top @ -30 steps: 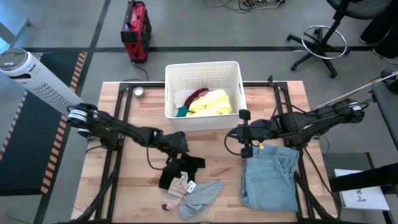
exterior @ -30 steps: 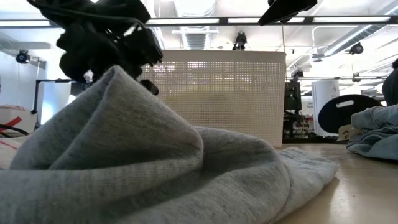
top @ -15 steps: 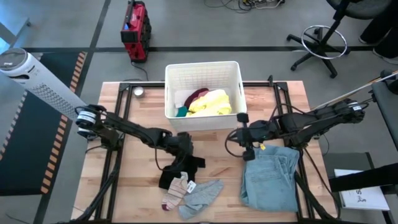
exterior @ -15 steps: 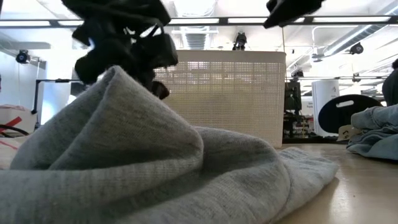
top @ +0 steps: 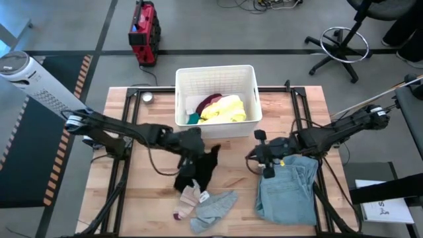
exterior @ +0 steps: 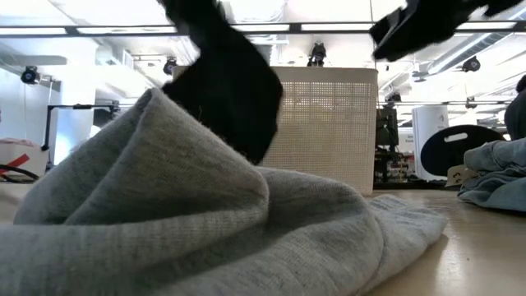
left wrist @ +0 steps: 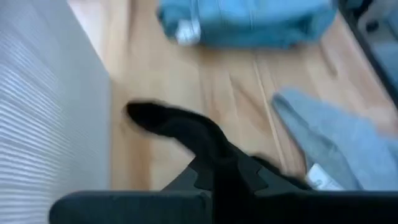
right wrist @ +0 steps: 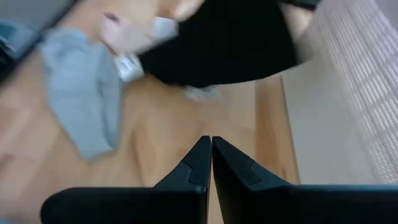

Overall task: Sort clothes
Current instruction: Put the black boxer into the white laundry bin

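Note:
A black garment hangs in front of the white basket, and my left gripper is shut on its top. In the low view the black garment hangs behind a grey piece. The basket holds yellow, maroon and teal clothes. Socks and the grey piece lie near the front edge. My right gripper is shut on nothing at the far edge of the light blue jeans. My left gripper pinches a gathered part of the black garment between its two fingers. The arm reaches in from the table's left. The cloth hangs slack below the fingers, and one corner sticks out. Whether its lower end touches the table I cannot tell.
The basket's slatted wall stands close beside both grippers, toward the far edge. Bare wood lies between the black garment and the jeans. A small round object sits at the far left of the table.
My left gripper has shut on the black garment and risen almost straight up. The garment, which lay flat, now hangs bunched below the fingers. My right gripper has shifted a little toward the near edge, still shut.

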